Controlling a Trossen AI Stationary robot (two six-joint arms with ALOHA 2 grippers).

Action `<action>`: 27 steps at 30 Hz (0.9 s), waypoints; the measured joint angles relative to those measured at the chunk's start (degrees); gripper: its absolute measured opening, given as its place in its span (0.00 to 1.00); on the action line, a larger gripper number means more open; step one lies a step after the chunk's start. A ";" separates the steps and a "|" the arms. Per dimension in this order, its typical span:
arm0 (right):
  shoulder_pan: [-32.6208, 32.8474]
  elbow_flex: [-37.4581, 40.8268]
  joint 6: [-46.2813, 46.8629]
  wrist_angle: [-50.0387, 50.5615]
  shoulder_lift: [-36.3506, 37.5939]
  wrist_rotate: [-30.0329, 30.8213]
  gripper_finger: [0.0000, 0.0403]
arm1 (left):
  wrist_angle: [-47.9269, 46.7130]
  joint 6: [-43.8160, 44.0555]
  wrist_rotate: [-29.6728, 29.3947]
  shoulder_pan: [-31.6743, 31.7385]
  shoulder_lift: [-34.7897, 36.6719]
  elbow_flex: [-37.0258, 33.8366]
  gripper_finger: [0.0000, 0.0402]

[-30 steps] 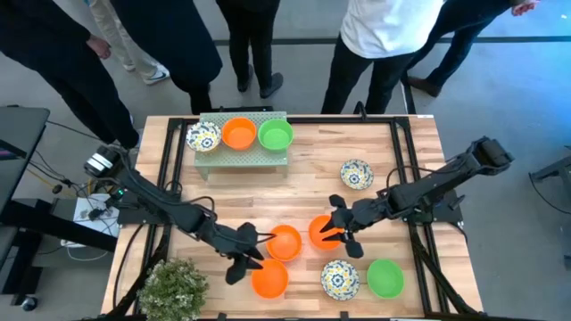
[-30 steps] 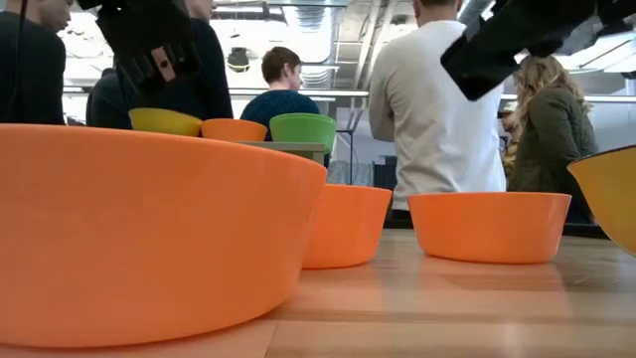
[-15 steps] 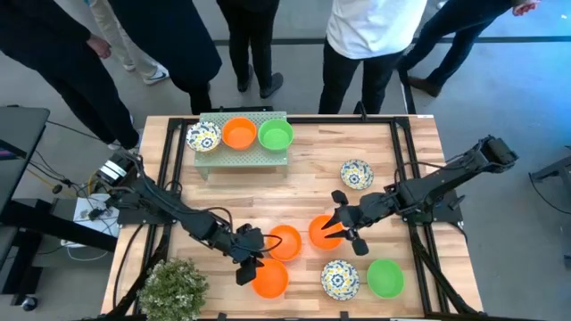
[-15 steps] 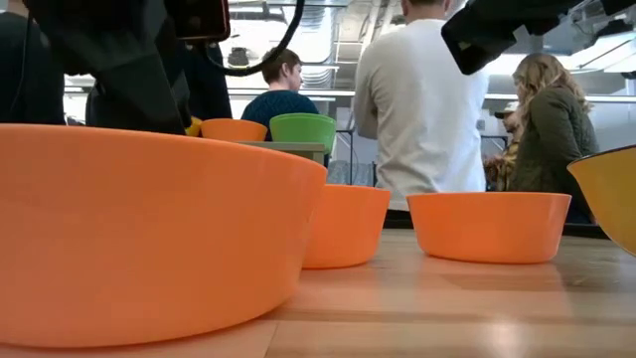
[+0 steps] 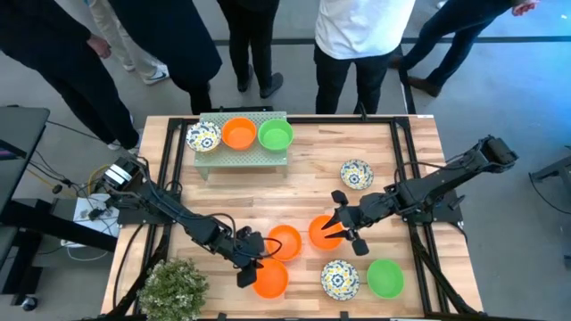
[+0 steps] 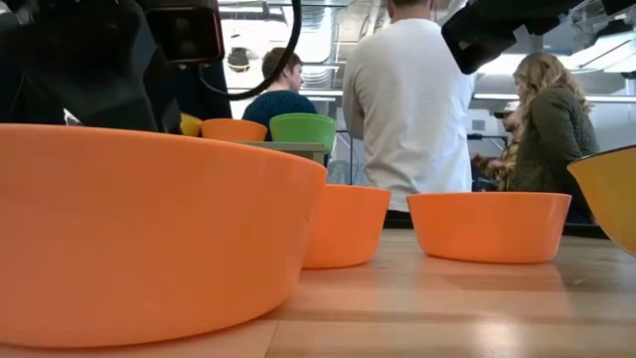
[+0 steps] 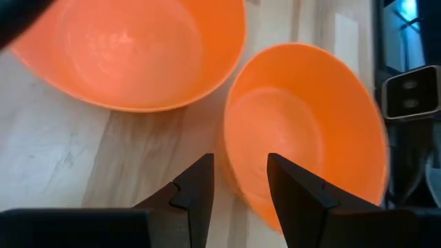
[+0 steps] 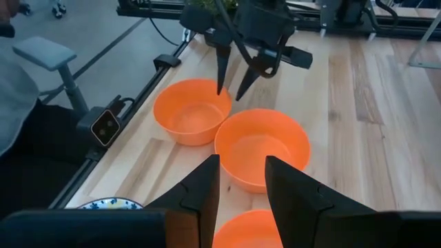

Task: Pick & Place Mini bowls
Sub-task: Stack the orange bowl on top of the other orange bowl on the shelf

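Three orange mini bowls stand on their bases near the table's front: a near one (image 5: 269,279), a middle one (image 5: 285,242) and a right one (image 5: 321,232). My left gripper (image 5: 252,263) is open and points down at a slant. In the left wrist view its fingers straddle the near bowl's rim (image 7: 229,169), one inside the bowl (image 7: 310,131) and one outside, without touching it. My right gripper (image 5: 335,230) hovers open high above the right orange bowl (image 8: 248,233). In the low view that bowl (image 6: 487,224) sits flat on the wood.
A pale rack (image 5: 243,156) at the far left carries a floral, an orange and a green bowl. More bowls stand on the table: floral (image 5: 356,173), floral (image 5: 340,278) and green (image 5: 385,277). A potted plant (image 5: 174,287) fills the near-left corner. People stand beyond the far edge.
My left gripper has sunk and tipped further down, moving a little toward the table's right, so its fingers now straddle the near orange bowl's rim. No bowl has moved. A person in white behind the table has stepped to the left.
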State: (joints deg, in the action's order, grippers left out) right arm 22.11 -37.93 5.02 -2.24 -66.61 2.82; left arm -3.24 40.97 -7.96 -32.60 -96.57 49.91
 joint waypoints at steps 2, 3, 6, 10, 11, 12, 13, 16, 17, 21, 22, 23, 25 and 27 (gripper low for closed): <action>0.00 0.00 0.04 -0.13 -0.08 0.01 0.28 | -0.18 -0.05 -0.49 0.00 0.00 -0.05 0.34; 0.00 0.00 0.29 -0.09 -0.15 0.01 0.28 | 0.02 -0.11 -0.60 0.00 -0.20 -0.05 0.34; 0.03 0.00 1.83 0.00 -0.17 0.01 0.28 | -0.24 -0.07 -0.74 0.00 -0.73 -0.43 0.34; 0.04 0.00 2.44 0.02 -0.18 -0.01 0.28 | -0.15 0.01 -0.86 0.00 -1.07 -0.85 0.34; 0.04 0.00 2.45 0.11 -0.18 -0.01 0.28 | -0.15 -0.01 -1.09 0.00 -1.07 -0.85 0.34; 0.02 0.00 2.49 0.16 -0.20 -0.01 0.28 | -0.13 -0.26 -1.33 0.02 -1.07 -0.85 0.33; 0.03 0.00 2.53 0.08 -0.19 -0.01 0.28 | -0.11 -0.83 -1.51 0.02 -1.07 -0.85 0.31; 0.03 0.00 2.57 0.08 -0.20 -0.01 0.28 | 0.03 -2.00 -2.03 0.02 -1.05 -0.85 0.22; 0.02 0.00 2.56 0.06 -0.17 -0.01 0.28 | 0.06 -2.07 -2.12 0.09 -1.05 -0.85 0.18; 0.00 0.00 2.56 0.07 -0.18 -0.01 0.28 | 0.06 -3.43 -2.18 0.37 -1.03 -0.85 0.03; 0.00 0.00 2.56 0.07 -0.18 -0.01 0.28 | -0.11 -3.97 -1.73 0.37 -0.68 -0.85 0.03; 0.00 0.00 2.56 0.08 -0.17 -0.01 0.28 | -0.54 -4.27 -0.83 0.36 -0.12 -0.85 0.03; 0.00 0.00 2.56 0.07 -0.18 -0.01 0.28 | -0.72 -3.90 0.45 0.29 1.95 -0.85 0.03; -0.01 0.00 2.56 0.07 -0.20 -0.01 0.28 | -1.47 -3.21 0.04 0.00 5.30 -0.85 0.02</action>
State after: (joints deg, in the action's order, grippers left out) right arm 22.10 -37.93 7.57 -2.17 -66.81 2.81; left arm -4.71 37.76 -7.93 -32.60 -91.28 49.06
